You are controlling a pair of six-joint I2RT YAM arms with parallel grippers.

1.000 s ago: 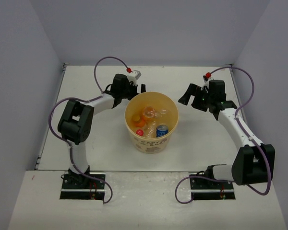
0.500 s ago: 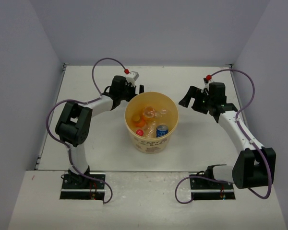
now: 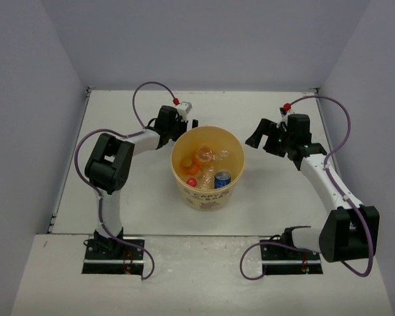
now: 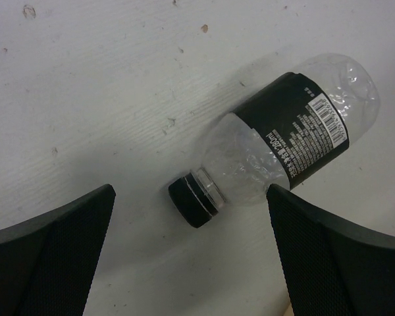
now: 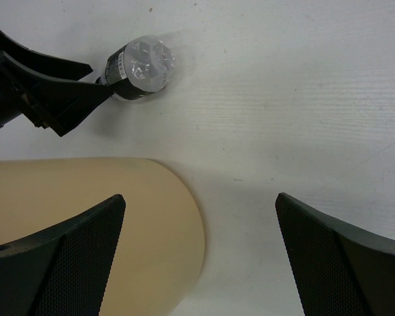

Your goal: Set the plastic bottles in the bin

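The yellow-orange bin (image 3: pixel 207 192) stands mid-table and holds a blue drink can and several bottles: two orange ones (image 3: pixel 197 158) and one with a red cap (image 3: pixel 191 182). A clear crumpled bottle with a black label (image 4: pixel 296 125) and a black cap (image 4: pixel 192 201) lies on the table behind the bin. It also shows in the right wrist view (image 5: pixel 137 64). My left gripper (image 4: pixel 189 195) is open, with its jaws either side of the bottle's cap end and apart from it; it shows in the top view (image 3: pixel 188 123). My right gripper (image 3: pixel 254 135) is open and empty to the right of the bin.
The bin's rim (image 5: pixel 85 224) lies just left of my right gripper's left jaw. The left gripper's fingers (image 5: pixel 52 99) show beside the bottle in the right wrist view. Walls close the table on three sides. The table edge runs near the arm bases.
The left arm's elbow has swung a little up and right, with its gripper staying behind the bin. The right arm has barely moved.
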